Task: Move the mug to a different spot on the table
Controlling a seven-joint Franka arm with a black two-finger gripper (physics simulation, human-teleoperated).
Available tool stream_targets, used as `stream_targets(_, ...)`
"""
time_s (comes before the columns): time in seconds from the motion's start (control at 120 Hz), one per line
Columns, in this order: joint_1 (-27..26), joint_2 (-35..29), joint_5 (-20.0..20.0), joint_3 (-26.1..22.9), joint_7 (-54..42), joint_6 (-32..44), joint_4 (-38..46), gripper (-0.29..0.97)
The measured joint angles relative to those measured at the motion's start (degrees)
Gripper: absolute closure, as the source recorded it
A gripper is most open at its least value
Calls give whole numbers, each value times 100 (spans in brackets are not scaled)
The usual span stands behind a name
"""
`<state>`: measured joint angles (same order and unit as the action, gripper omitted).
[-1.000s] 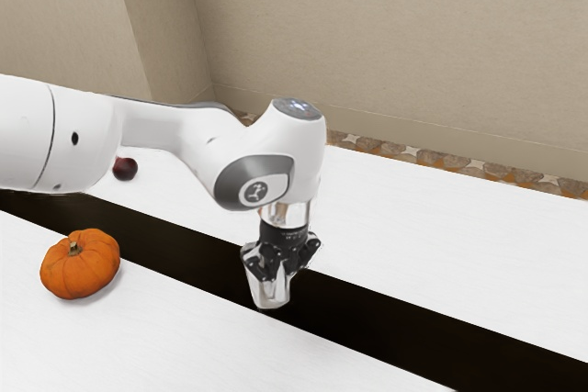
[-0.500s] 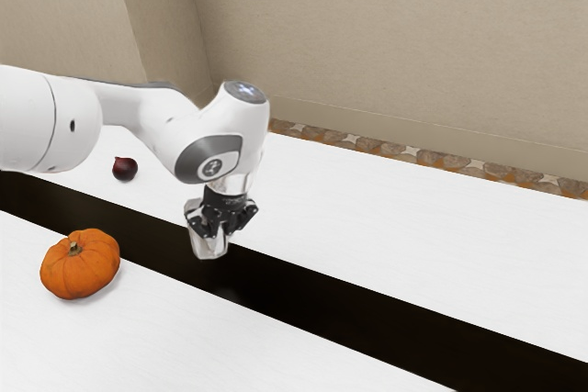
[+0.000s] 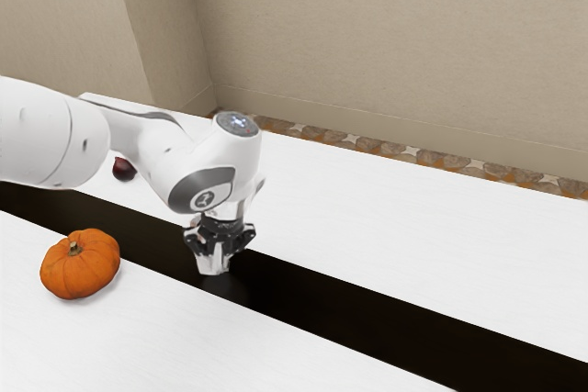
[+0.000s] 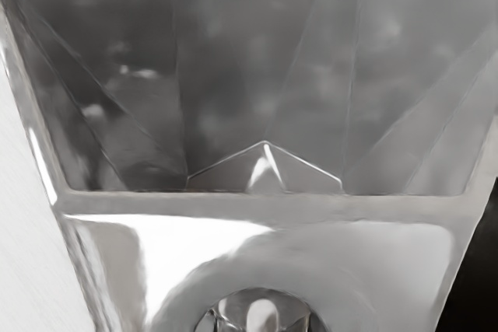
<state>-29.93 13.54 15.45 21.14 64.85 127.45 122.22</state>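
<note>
The gripper (image 3: 214,250) is pointed straight down and pinched on the mug (image 3: 212,264), a shiny, silvery metal one gripped from two sides near its top. The fingers are set narrowly, no wider than the grip needs. In the wrist view the mug's faceted inside is seen from just above, so the hand is judged to sit directly over its mouth; a top-down hold of this kind keeps the mug upright while it is carried.

The mug is held low at the near edge of the dark gap (image 3: 367,319) that parts the two white stretches of the table (image 3: 413,218). Whether its base touches anything cannot be told. A pumpkin (image 3: 80,263) lies on the near stretch, well apart toward the exterior view's left, and a small dark red fruit (image 3: 119,170) is half hidden behind the arm (image 3: 138,140).
</note>
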Motion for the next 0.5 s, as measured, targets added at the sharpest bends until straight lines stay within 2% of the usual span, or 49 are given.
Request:
stream_targets(0.217,4,4,-27,13,-272,166,31,40)
stream_targets(0.5,-13,-317,-77,16,-500,316,479,29)
